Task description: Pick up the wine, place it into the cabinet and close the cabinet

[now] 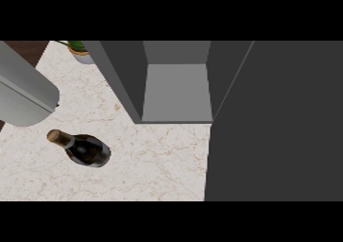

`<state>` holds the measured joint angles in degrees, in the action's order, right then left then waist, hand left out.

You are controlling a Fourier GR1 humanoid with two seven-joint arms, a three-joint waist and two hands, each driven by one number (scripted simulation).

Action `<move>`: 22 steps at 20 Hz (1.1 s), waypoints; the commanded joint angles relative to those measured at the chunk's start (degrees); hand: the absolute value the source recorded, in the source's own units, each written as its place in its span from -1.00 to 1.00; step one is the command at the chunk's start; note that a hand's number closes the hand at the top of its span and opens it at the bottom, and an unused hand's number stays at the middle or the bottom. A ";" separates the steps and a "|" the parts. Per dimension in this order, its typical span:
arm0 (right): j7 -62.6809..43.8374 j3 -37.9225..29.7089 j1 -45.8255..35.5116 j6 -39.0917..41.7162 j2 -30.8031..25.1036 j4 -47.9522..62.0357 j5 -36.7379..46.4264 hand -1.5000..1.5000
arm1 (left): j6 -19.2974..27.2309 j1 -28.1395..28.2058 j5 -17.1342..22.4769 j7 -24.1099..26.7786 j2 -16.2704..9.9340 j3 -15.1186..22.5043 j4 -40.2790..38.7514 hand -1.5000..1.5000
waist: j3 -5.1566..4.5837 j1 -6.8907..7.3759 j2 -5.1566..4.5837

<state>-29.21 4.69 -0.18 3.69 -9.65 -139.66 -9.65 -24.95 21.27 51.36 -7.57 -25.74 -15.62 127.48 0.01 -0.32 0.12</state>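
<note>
Kitchen: marble counter [153,160], open cabinet [175,90]

Pale marbled counter [153,160], potted plant [79,49] at its far edge.

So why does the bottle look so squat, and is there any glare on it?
In the head view the camera looks steeply down, foreshortening the wine bottle; only faint highlights show on its dark glass; the open cabinet interior is evenly grey, its door darker.
</note>
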 commanded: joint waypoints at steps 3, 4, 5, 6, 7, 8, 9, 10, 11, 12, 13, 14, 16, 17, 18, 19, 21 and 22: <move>-2.61 0.54 1.76 -0.51 1.10 -7.68 -2.27 -1.00 | -0.24 -6.44 2.11 -3.85 -1.26 -0.26 -7.80 -1.00 | -0.01 -0.18 -0.07; -1.95 -2.42 1.93 0.84 0.13 -6.14 -4.92 -1.00 | -5.03 -2.52 3.37 -3.37 -1.00 -2.01 -7.95 -1.00 | -0.01 0.22 -0.03; -1.12 -2.06 4.93 1.31 0.47 -9.06 -4.58 -1.00 | -3.29 -3.66 -2.08 -2.43 1.70 0.76 -7.66 -1.00 | 0.00 -0.14 0.00; -3.33 -0.63 3.17 0.50 0.61 -8.99 -4.01 -1.00 | -6.37 -2.88 -3.74 -1.14 2.87 1.89 -10.79 -1.00 | -0.04 -0.09 -0.01; -5.86 -0.58 -0.90 -0.44 0.18 -8.06 -3.73 -1.00 | -3.59 -7.58 -1.38 -4.03 -0.43 0.32 -11.39 -1.00 | -0.03 -0.08 -0.08; -4.56 3.06 2.47 -1.44 2.43 -9.57 -0.25 -1.00 | -5.10 -8.59 -3.05 -3.11 0.26 1.14 -14.47 -1.00 | -0.04 -0.36 -0.05; -6.34 0.21 0.98 -0.86 0.68 -10.07 -2.90 -1.00 | -8.96 -5.68 -2.14 -1.37 0.86 -1.05 -15.20 -1.00 | -0.05 0.05 -0.01; 0.55 -0.13 6.55 1.84 1.89 -8.09 -3.94 -1.00 | -8.27 -7.99 -6.16 -0.63 2.93 1.68 -17.94 -1.00 | 0.00 -0.44 -0.06; -4.83 0.09 2.87 0.12 0.79 -11.20 -3.12 -1.00 | -6.25 -8.95 -3.78 -3.61 0.64 0.62 -15.82 -1.00 | -0.02 -0.21 -0.02; -3.51 1.23 3.88 0.72 1.62 -8.73 -2.46 -1.00 | -9.40 -6.21 -5.49 -1.87 3.09 0.94 -16.30 -1.00 | -0.02 0.15 -0.03; -5.94 2.18 4.19 -0.93 1.88 -11.96 -1.19 -1.00 | -7.39 -7.79 -7.30 -1.67 4.26 1.80 -17.71 -1.00 | -0.03 -0.13 0.00; -6.22 0.23 3.54 0.36 0.51 -11.73 -4.08 -1.00 | -9.25 -10.90 -9.78 0.41 4.92 2.39 -22.25 -1.00 | -0.04 -0.44 -0.06; -8.87 1.85 0.01 -0.90 0.23 -11.82 -1.58 -1.00 | -9.82 -12.50 -10.76 0.02 4.64 2.75 -23.85 -1.00 | -0.07 -0.21 -0.07; -6.78 -1.16 -0.88 -0.81 0.69 -8.83 -3.98 -1.00 | -12.73 -10.18 -12.92 2.98 6.92 2.98 -24.82 -1.00 | -0.05 0.08 -0.08; -8.70 -0.11 -0.86 -1.43 0.79 -10.44 -3.44 -1.00 | -10.30 -14.82 -15.18 3.39 7.49 3.11 -27.75 -1.00 | -0.05 -0.27 -0.10; -7.30 2.51 0.43 -1.75 1.90 -10.78 0.23 -1.00 | -9.26 -16.41 -17.29 3.48 8.17 3.77 -28.84 -1.00 | -0.05 -0.34 -0.08; -5.55 0.45 0.53 -0.68 1.69 -9.52 -1.77 -1.00 | -12.25 -13.14 -19.30 7.94 9.08 1.37 -29.60 -1.00 | -0.03 0.06 -0.05; -7.35 3.14 0.32 -1.62 2.47 -10.26 -0.50 -1.00 | -11.86 -13.80 -22.76 9.13 9.66 1.70 -31.19 -1.00 | -0.05 -0.01 -0.05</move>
<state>-32.77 6.33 -1.32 3.21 -8.02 -141.87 -8.57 -35.44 8.13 35.28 -2.96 -18.54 -13.77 100.39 -0.03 -0.46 0.07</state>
